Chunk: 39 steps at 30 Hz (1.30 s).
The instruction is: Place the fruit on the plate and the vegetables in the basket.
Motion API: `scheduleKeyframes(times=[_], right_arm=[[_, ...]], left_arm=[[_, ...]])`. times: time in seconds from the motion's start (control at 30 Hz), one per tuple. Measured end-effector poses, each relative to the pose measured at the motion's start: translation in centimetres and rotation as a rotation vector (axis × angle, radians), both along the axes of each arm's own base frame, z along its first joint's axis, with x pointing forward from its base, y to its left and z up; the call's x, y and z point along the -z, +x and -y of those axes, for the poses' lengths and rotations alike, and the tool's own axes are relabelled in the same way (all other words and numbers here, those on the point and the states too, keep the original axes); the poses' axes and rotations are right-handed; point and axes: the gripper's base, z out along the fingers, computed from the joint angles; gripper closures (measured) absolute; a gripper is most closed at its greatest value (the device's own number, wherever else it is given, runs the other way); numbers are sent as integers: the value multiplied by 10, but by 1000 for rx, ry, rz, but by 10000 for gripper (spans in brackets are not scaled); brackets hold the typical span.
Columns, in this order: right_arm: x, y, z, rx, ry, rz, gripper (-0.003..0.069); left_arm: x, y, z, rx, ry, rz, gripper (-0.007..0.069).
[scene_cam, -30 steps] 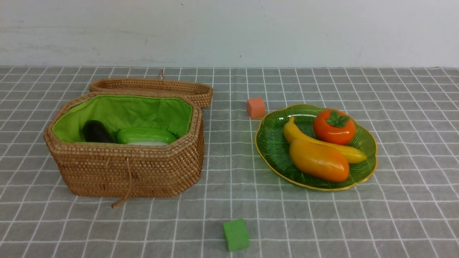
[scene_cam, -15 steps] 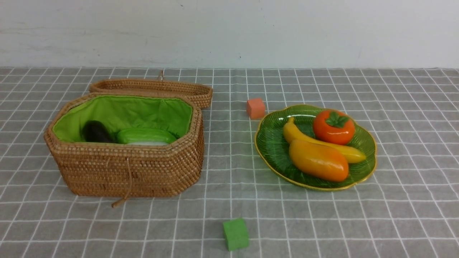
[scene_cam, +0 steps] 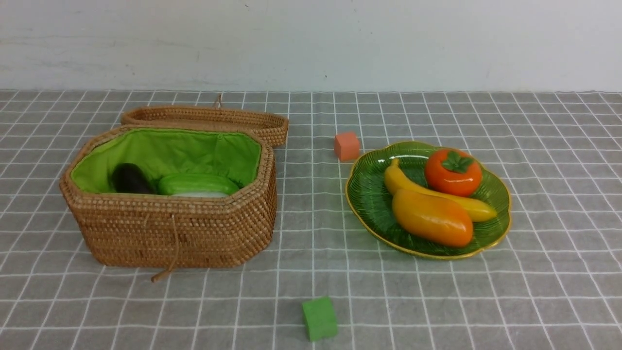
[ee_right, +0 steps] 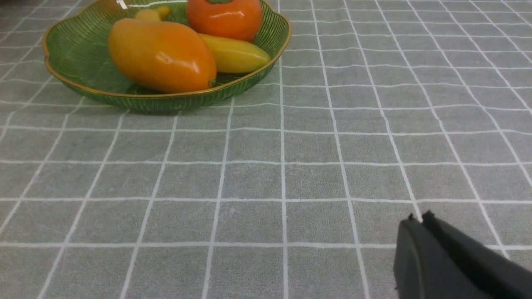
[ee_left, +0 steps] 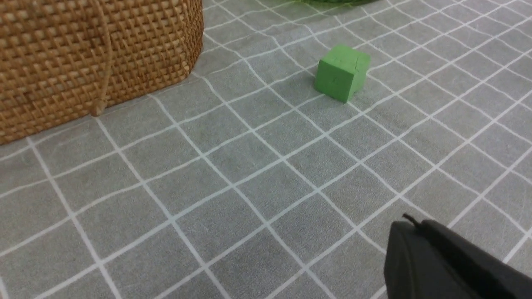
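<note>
On the green gold-rimmed plate [scene_cam: 369, 199] [ee_right: 79, 50] lie the fruit: a banana [scene_cam: 403, 182] [ee_right: 235, 54], a mango [scene_cam: 431, 217] [ee_right: 162, 56] and a persimmon [scene_cam: 453, 171] [ee_right: 224, 18]. The woven basket [scene_cam: 175, 228] [ee_left: 62, 58], lined in green, holds the vegetables: a dark eggplant [scene_cam: 129, 179], a light-green cucumber [scene_cam: 197, 183] and a sliver of white radish [scene_cam: 201, 194]. Neither arm shows in the front view. My left gripper [ee_left: 409, 220] is shut and empty above the cloth near the basket. My right gripper [ee_right: 417, 218] is shut and empty, on the near side of the plate.
A small green cube [scene_cam: 319, 318] [ee_left: 341, 72] sits near the front edge of the table. A small orange cube [scene_cam: 346, 146] stands just behind the plate's left rim. The basket's lid [scene_cam: 204, 119] lies open behind it. A grey checked cloth [scene_cam: 311, 272] covers the table.
</note>
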Motion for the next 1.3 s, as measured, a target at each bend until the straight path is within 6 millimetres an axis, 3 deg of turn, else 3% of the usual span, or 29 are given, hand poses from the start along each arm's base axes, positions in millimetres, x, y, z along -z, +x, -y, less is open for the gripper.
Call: scheduleKeyframes(times=[0.57, 0.77, 0.9, 1.03, 1.3], right_arm=[[0, 0, 0, 0, 2, 0, 664], [0, 0, 0, 0, 2, 0, 659], [0, 0, 0, 0, 2, 0, 655], [0, 0, 0, 0, 2, 0, 653], [0, 0, 0, 0, 2, 0, 653]], left_arm=[[1, 1, -2, -39, 10, 9, 631], [-16, 10, -12, -364, -213, 163, 637], [-1, 14, -20, -543, -218, 120, 637], [14, 11, -21, -571, -154, -8, 637], [15, 11, -20, -578, -167, -33, 637]])
